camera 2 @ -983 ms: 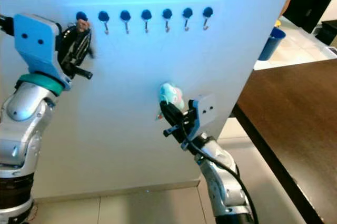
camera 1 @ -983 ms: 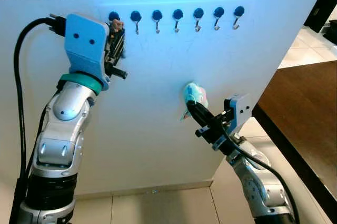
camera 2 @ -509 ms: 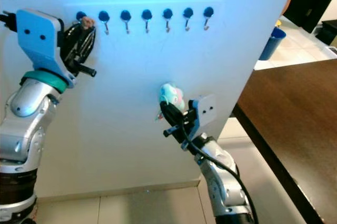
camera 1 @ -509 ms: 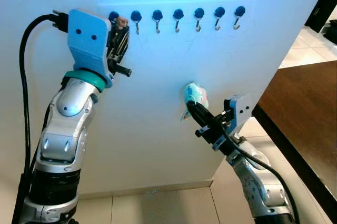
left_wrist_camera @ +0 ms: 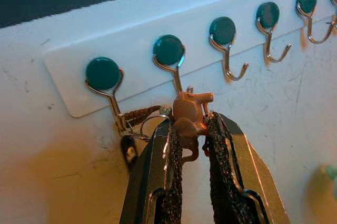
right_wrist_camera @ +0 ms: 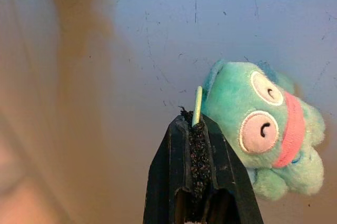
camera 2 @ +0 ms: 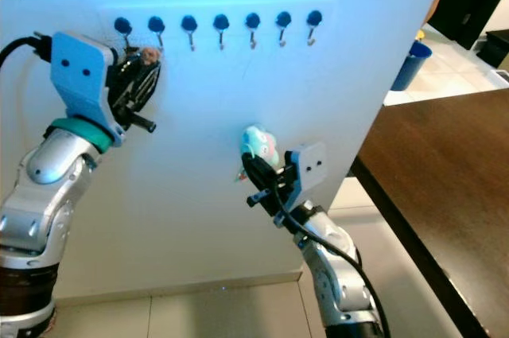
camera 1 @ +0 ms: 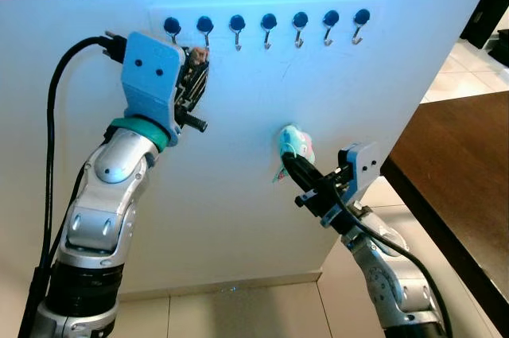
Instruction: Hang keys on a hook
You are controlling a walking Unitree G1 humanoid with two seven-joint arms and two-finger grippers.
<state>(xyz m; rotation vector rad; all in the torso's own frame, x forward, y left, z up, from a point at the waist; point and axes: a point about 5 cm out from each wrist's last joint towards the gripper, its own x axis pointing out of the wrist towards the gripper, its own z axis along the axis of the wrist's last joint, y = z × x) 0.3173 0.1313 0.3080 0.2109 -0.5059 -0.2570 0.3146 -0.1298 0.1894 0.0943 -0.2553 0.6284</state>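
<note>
The left gripper [left_wrist_camera: 190, 129] is reaching up against the white wall panel [camera 1: 238, 195], just under the row of green-capped hooks [camera 1: 268, 26] along the panel's top edge. Its jaws are nearly closed, pinching a small tan figurine charm [left_wrist_camera: 189, 116]. From that charm a braided cord and metal ring, the keys' [left_wrist_camera: 138, 124] ring end, are running sideways toward the end hook [left_wrist_camera: 108, 84] of the row; the ring is lying against that hook's wire stem, and a dark tag is hanging down below it. So the long axis of the key bunch is lying roughly level along the strip, charm end in the jaws, ring end at the hook.

Lower, near the middle of the panel, the right gripper [right_wrist_camera: 196, 124] is holding its jaws pressed together on a thin green loop belonging to a teal plush toy [right_wrist_camera: 263, 129] with a pink mouth, held just off the wall. A dark wooden desk [camera 1: 461, 163] is standing beside the panel's right edge.
</note>
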